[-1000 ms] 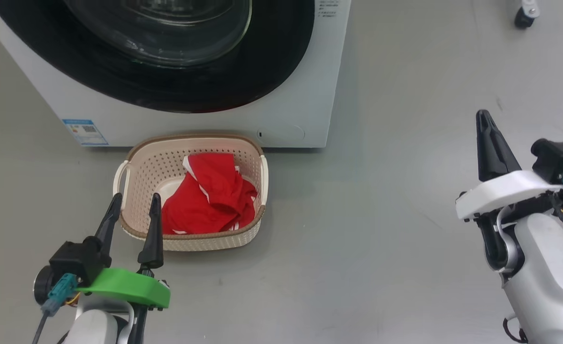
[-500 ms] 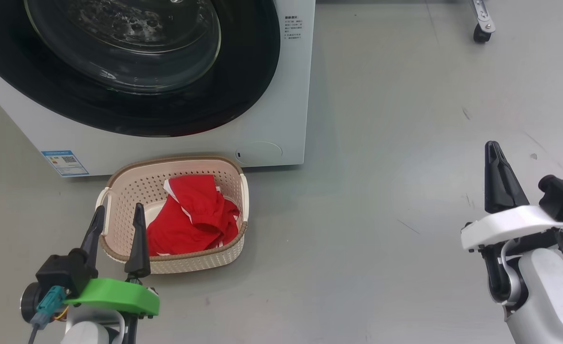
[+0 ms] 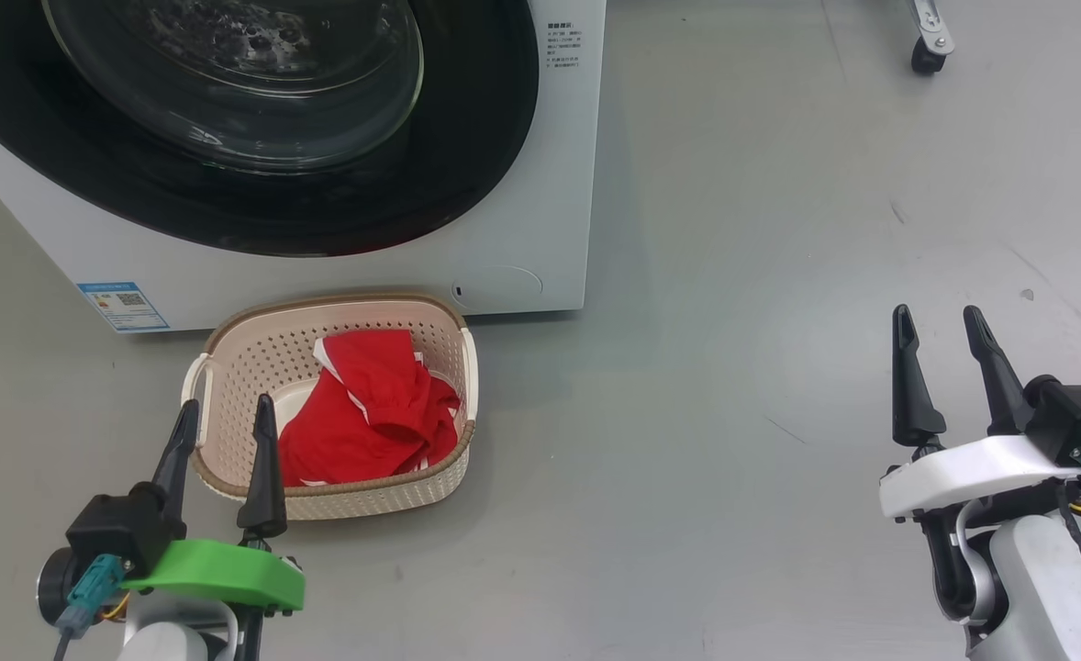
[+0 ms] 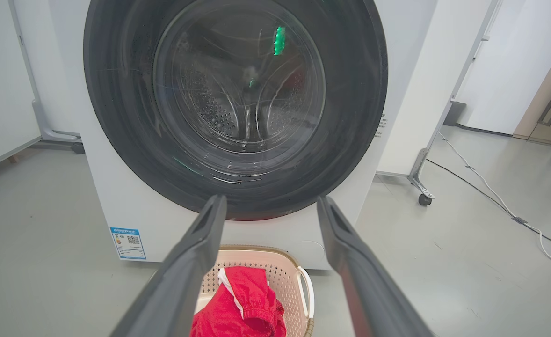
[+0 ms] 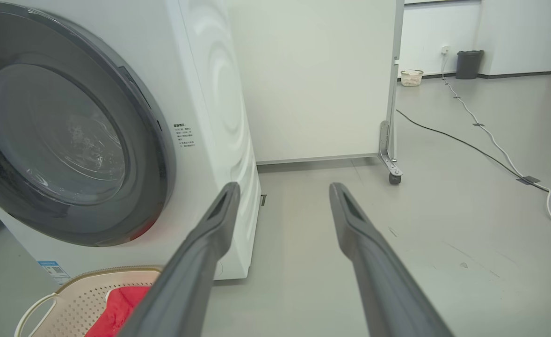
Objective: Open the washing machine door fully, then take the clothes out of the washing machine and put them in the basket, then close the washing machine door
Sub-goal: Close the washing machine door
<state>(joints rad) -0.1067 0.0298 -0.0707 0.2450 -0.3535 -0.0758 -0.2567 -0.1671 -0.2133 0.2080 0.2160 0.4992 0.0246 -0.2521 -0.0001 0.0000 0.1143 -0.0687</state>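
Room: I see smooth grey floor [image 3: 733,275] with a few scuffs, bare ahead of my right gripper [image 3: 935,312], and white walls at the back. The washer [image 3: 550,184] is straight ahead of my left gripper [image 3: 227,402], ahead-left of the right one. A white panel [image 5: 313,79] on casters stands beyond the right fingers, beside the washer. The door [image 3: 476,165] is shut, flush on the front. In the left wrist view the steel drum shows through the glass. The basket [image 3: 339,312] sits on the floor at the washer's base, just ahead of and below the left fingers. The clothes [image 3: 366,413] lie inside it. Cables [image 5: 490,140] cross the floor right of the right gripper, with a dark bin [image 5: 468,64] by the far wall. Both grippers are spread, nothing between the fingers.
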